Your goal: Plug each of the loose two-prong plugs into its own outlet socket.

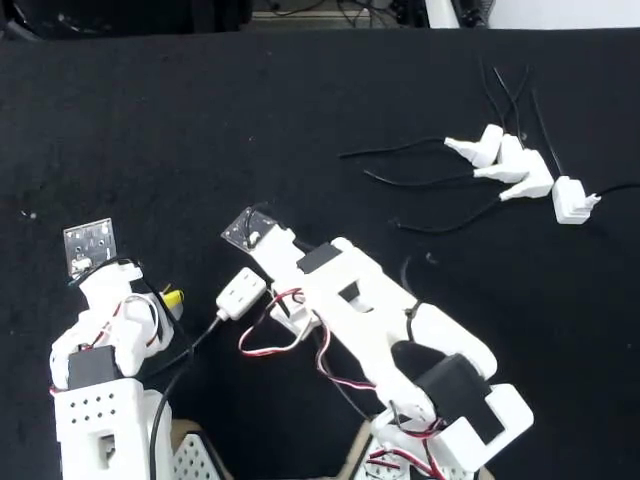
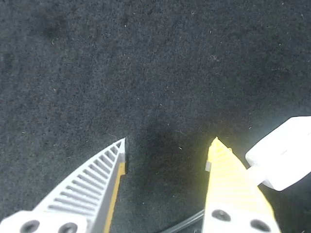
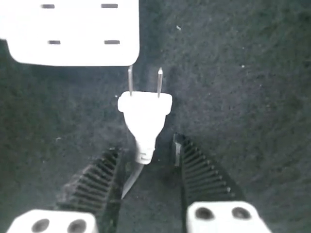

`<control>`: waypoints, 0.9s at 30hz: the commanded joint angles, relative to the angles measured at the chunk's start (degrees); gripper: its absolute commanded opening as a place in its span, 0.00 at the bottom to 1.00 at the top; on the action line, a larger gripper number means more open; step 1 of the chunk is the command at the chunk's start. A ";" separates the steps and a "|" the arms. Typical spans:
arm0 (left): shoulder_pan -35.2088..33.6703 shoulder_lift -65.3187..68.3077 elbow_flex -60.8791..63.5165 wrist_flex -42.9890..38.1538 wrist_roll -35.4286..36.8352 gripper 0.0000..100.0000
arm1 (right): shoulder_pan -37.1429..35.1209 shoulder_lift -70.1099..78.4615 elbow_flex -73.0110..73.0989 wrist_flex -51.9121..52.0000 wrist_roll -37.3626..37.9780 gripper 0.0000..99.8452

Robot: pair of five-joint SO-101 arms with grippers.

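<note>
The black desk (image 1: 200, 120) takes up nearly all of the high view, its far edge running along the top with room clutter behind it. Its middle and far left lie bare and give wide room to move. The right arm (image 1: 370, 310) slants from the near edge up and leftward across the centre, and its body and red wires hide the desk beneath it. The left arm (image 1: 100, 340) stands folded at the near left corner. Between the two arms lies the white outlet (image 1: 240, 292), its dark cable (image 1: 200, 337) trailing toward the left arm's base. Well apart, at the far right, three white plugs (image 1: 500, 160) lie bunched together, their black cords (image 1: 410, 149) fanning leftward over open desk. A small white block (image 1: 570, 200) sits just beside them. The right pincer (image 3: 146, 145) is partly closed over a single plug (image 3: 145, 114) lying flat. Its fingers flank the plug's tail without clearly touching it. The prongs (image 3: 159, 83) point at the outlet's near edge, just short of it and outside the slots on its top face. The outlet is cut off in that view. The left pincer (image 2: 169, 141) is spread over bare desk, with one corner of the outlet just beside its yellow finger.
</note>
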 commanded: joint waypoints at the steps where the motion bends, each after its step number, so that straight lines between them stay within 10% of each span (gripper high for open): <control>1: -0.48 -0.26 -1.98 0.18 -0.62 0.27 | 0.62 -0.04 0.48 0.62 2.29 0.02; 12: 0.75 -0.26 -14.90 -2.90 -0.44 0.27 | 5.71 -19.82 -8.84 11.08 10.90 0.01; 27: 22.02 -0.26 -19.21 -16.62 6.15 0.27 | 2.55 -19.91 -14.02 2.64 7.03 0.01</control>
